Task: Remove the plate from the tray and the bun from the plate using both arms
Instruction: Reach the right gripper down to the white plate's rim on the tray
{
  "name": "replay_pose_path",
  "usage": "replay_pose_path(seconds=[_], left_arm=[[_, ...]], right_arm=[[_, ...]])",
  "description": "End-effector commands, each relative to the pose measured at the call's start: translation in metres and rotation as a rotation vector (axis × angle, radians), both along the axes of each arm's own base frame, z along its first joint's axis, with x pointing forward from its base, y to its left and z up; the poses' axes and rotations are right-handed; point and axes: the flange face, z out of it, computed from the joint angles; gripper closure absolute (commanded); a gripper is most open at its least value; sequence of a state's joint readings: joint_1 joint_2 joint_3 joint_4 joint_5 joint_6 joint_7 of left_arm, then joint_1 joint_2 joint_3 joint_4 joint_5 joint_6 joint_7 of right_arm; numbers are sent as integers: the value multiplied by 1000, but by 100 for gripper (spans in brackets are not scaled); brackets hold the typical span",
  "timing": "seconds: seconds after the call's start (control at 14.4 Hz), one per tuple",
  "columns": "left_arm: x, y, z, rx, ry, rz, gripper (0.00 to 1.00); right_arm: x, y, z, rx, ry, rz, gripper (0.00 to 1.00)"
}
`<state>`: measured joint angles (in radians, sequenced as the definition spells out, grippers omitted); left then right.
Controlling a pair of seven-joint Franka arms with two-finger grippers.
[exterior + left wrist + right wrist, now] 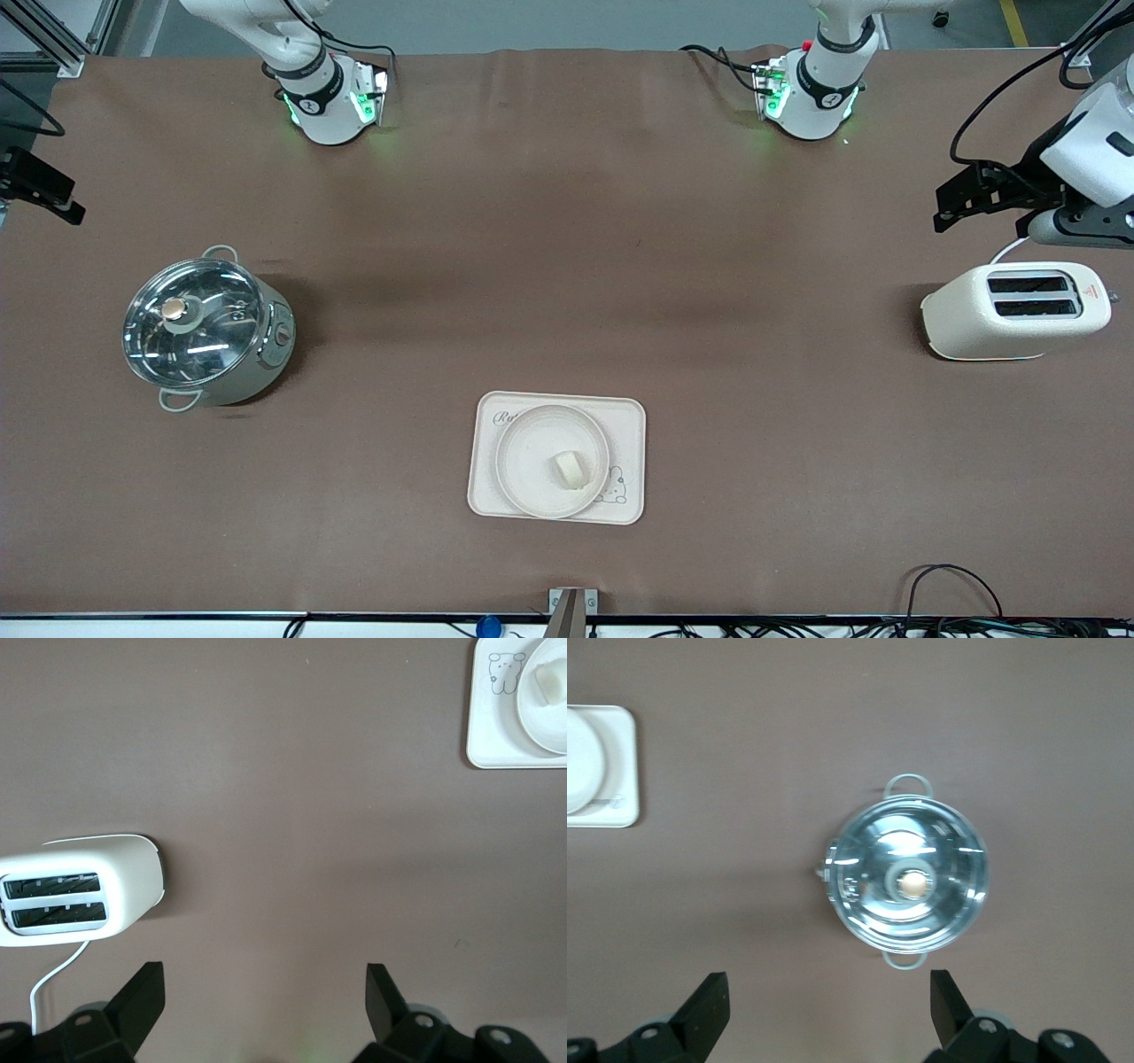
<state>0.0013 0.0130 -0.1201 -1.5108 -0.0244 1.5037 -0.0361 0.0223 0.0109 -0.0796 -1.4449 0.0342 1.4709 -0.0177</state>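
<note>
Low centre of the front view, the soft-looking bun (pixel 570 469) wants gentle side pinching, the stiff plate (pixel 532 443) a rim grip off its tray (pixel 485 416); left gripper (pixel 264 1005) and right gripper (pixel 829 1005) gape empty

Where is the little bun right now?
In the front view, the bun sits on the round plate, which rests on the tray near the camera's table edge.

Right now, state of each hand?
Left hand: open, holding nothing, up over bare table beside the toaster.
Right hand: open, holding nothing, up over bare table beside the pot.
</note>
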Motion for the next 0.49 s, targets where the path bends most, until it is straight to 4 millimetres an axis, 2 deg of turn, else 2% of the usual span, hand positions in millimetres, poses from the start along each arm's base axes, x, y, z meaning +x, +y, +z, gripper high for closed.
replay_pose_path(seconds=[0.0,0.14,0.35,0.42], left_arm=[[-6,1,6,0,5,2,0],[-4,1,6,-1,-1,10,0],[-4,4,8,37,-11,13,0],[-4,4,8,37,-9,11,0]], right_arm=[[41,32,-63,75,70,19,0],[77,67,-103,119,26,-47,0],[115,157,-177,162,2,-147,0],[125,181,-209,173,2,-198,0]])
